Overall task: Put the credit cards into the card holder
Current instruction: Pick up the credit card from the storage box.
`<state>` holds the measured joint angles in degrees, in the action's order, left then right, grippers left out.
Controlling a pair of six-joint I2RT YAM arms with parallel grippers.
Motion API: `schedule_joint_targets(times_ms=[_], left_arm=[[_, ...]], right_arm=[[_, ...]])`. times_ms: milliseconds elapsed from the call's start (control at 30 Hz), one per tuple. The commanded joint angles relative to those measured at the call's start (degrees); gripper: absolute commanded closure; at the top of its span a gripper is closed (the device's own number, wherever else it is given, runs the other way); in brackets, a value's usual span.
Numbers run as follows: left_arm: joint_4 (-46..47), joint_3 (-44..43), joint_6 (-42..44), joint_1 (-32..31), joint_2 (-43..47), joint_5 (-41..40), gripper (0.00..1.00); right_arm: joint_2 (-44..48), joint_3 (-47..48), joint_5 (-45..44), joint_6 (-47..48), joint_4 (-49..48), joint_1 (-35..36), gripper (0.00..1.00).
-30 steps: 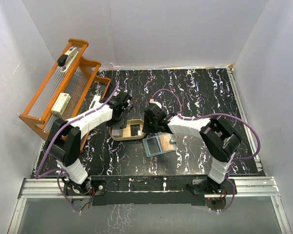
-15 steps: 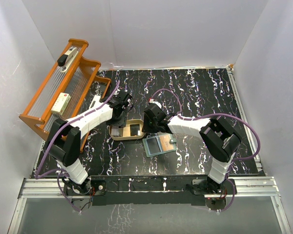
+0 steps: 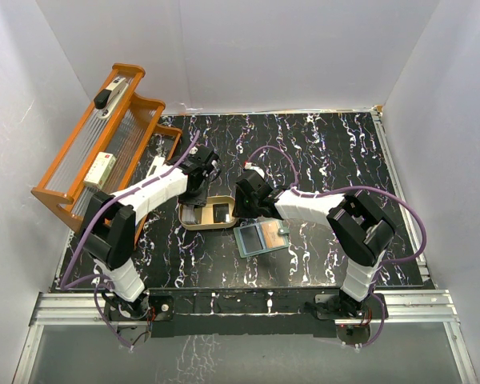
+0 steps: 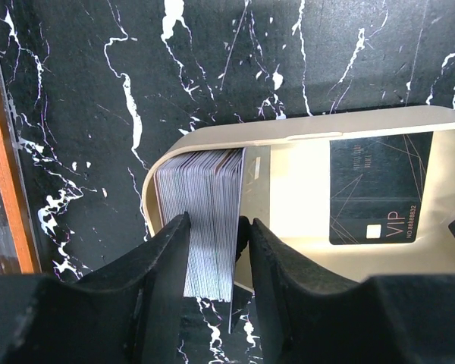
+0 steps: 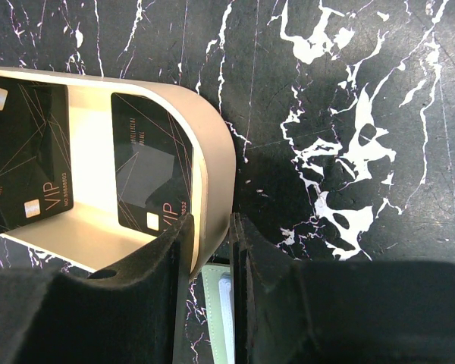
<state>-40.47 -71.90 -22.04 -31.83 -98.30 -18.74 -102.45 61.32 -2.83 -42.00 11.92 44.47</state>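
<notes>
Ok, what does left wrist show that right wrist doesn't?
Left wrist only: a stack of cards standing on edge between the fingers of the left tool, and the orange rack at the edge. Right wrist only: the right tool clamped on the dish wall, a sliver of the holder below. Both: the dish, a black card lying in it, the table.

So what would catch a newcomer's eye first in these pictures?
Two white arms meet over a tan dish mid-table: the left tool straddles a stack of credit cards standing on edge in it, while the right tool pinches its rim. An orange wooden rack stands far left, and the open card holder lies nearer the bases.
</notes>
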Motion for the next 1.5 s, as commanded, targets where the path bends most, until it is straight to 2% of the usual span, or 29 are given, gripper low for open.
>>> schedule_joint_targets(times_ms=[0, 167, 533, 1000, 1267, 1333, 1467], left_arm=[[-2.66, -1.66, 1.74, 0.27, -0.42, -3.45, 0.80], [-3.18, -2.49, 1.19, -0.08, 0.34, -2.38, 1.00], [-2.03, -2.31, 0.08, -0.23, 4.39, 4.03, 1.00], [-2.28, -2.16, -1.66, -0.17, 7.71, 2.93, 1.00], [6.54, 3.12, -5.95, -0.17, 16.60, 8.06, 1.00], [9.88, 4.67, -6.31, -0.22, 18.38, 11.18, 1.00], [16.10, 7.71, -9.26, -0.19, 22.34, 17.31, 1.00]], right_arm=[[1.43, 0.07, -1.21, 1.14, 1.17, -0.31, 0.77], [1.07, 0.55, -1.18, 1.62, 1.48, -0.29, 0.77], [0.86, 0.88, -0.65, 1.38, 1.39, -0.33, 0.78], [1.51, 1.28, 0.42, 0.95, 1.79, -0.27, 0.77], [5.32, 0.44, 3.23, -1.23, 1.52, -0.30, 0.77], [6.55, 0.26, 3.57, -1.35, 2.03, -0.30, 0.73], [10.07, 0.60, 2.15, 1.70, 5.78, -0.50, 0.59]])
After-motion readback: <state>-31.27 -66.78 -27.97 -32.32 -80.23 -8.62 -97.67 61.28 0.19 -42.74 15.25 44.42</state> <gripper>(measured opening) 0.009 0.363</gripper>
